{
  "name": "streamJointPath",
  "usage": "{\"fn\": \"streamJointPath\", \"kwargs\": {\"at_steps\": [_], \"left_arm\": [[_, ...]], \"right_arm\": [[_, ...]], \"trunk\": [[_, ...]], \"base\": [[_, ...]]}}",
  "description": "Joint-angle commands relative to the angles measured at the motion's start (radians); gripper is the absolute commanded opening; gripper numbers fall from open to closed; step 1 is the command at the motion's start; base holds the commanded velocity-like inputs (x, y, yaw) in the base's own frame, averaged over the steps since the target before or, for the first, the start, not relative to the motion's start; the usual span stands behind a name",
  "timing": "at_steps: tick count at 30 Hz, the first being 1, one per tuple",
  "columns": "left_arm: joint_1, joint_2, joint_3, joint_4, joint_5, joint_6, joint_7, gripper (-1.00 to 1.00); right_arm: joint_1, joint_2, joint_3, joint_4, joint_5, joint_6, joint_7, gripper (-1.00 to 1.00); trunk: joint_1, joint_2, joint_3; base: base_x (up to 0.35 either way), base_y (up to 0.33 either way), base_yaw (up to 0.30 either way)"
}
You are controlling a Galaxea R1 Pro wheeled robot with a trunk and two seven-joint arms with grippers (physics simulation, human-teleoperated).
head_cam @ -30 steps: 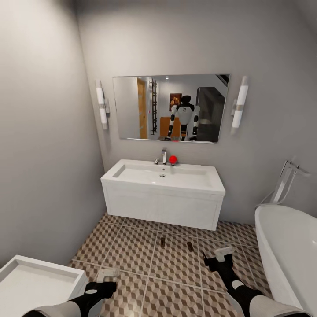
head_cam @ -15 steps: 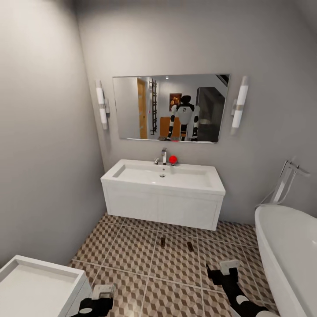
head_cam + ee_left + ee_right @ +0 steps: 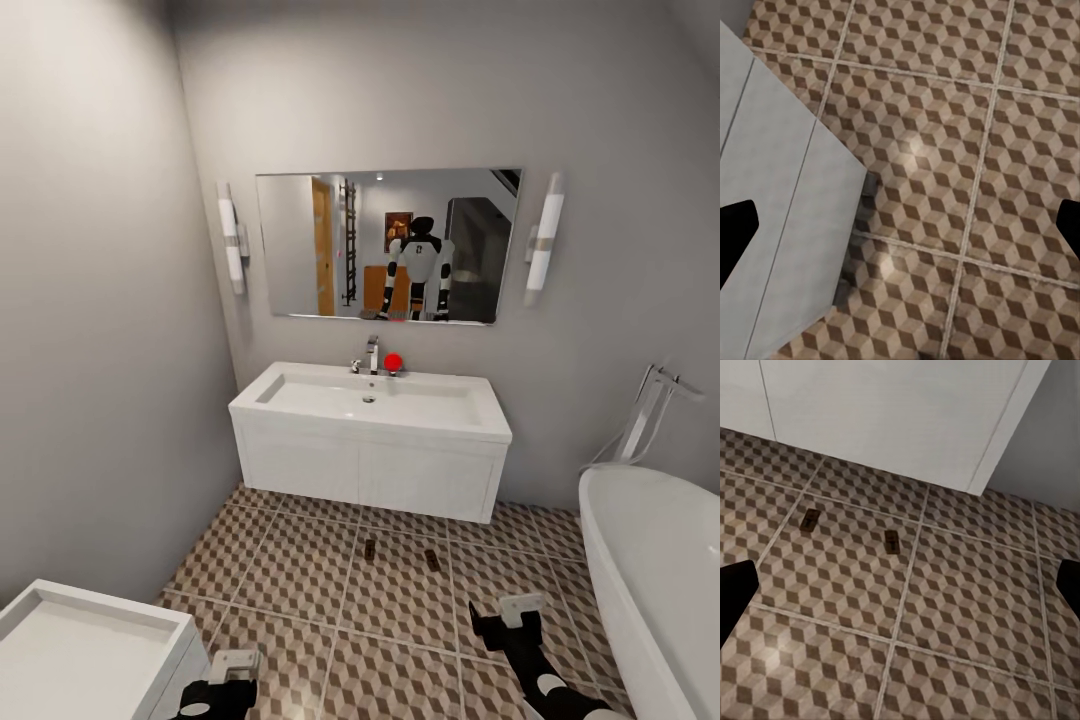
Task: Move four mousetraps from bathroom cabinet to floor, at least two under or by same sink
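Two mousetraps lie flat on the bathroom floor (image 3: 300, 575) just in front of the bathroom sink (image 3: 370, 440): one (image 3: 369, 548) to the left, the other (image 3: 432, 560) to the right. The right wrist view shows the same pair (image 3: 809, 519) (image 3: 892, 541) below the sink's white front (image 3: 892, 412). My right gripper (image 3: 520, 606) hangs high over the tiles, well away from the right-hand trap. It is open and empty (image 3: 900, 585). My left gripper (image 3: 235, 661) is open and empty (image 3: 900, 225) beside the white drawer unit. In the mirror, orange-brown furniture stands behind my reflection.
A small white drawer unit (image 3: 90, 640) stands at the near left, and its corner (image 3: 787, 202) is close to my left gripper. A rounded white bathtub (image 3: 650, 580) with a chrome filler (image 3: 650, 410) takes the right side. A red ball (image 3: 394, 363) sits by the tap.
Both arms have drawn back toward me and lower in the head view since a second ago, then held still. The two mousetraps on the tiles have not moved.
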Motion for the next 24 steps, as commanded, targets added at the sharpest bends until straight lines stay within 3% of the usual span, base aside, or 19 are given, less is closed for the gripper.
{"fn": "streamJointPath", "kwargs": {"at_steps": [1, 10, 24], "left_arm": [[-0.001, -0.001, -0.008, 0.004, 0.007, -0.006, 0.001, 1.0], [-0.001, -0.004, -0.008, 0.004, 0.008, -0.006, 0.001, 1.0], [-0.001, -0.005, -0.008, 0.004, 0.008, -0.006, 0.001, 1.0]], "right_arm": [[-0.001, 0.0, 0.009, 0.001, -0.004, -0.002, -0.005, 1.0], [-0.001, 0.0, 0.009, 0.001, -0.004, -0.002, -0.005, 1.0], [0.0, 0.0, 0.009, 0.001, -0.004, -0.001, -0.005, 1.0]], "trunk": [[0.0, -0.001, -0.001], [0.0, -0.001, -0.001], [0.0, -0.001, -0.001]], "base": [[0.0, 0.0, 0.0], [-0.074, 0.0, 0.0], [-0.319, 0.0, 0.0]]}}
